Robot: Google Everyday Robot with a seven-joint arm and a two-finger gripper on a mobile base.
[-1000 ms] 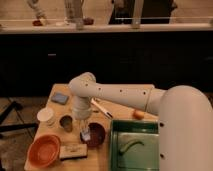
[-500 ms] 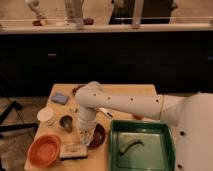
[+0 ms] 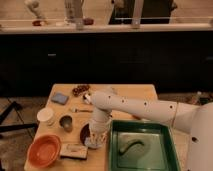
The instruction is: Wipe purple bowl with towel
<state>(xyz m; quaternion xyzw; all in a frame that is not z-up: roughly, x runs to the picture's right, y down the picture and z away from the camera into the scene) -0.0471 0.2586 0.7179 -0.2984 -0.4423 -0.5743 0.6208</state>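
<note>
— Dark cupboards fill the back of the room, and a long counter runs over them. What stands in front?

— A wooden table. The robot's big white arm comes in from the right, goes across the table and bends down near the middle.

— Where is the gripper?

— It hangs low at the end of the arm, right over the near side of the purple bowl. It is shut, but I cannot tell if it holds something thin.

— And where is that bowl?

— It sits near the front of the table, just left of the green tray. The arm hides a good part of it.

— What is in the tray?

— One pale, curved thing lies on its floor. I cannot tell what it is.

— What else is on the table?

— An orange bowl sits at the front left corner. A flat packet lies beside it. Behind them stand a white cup and a small metal cup. A blue sponge lies farther back on the left.
</note>
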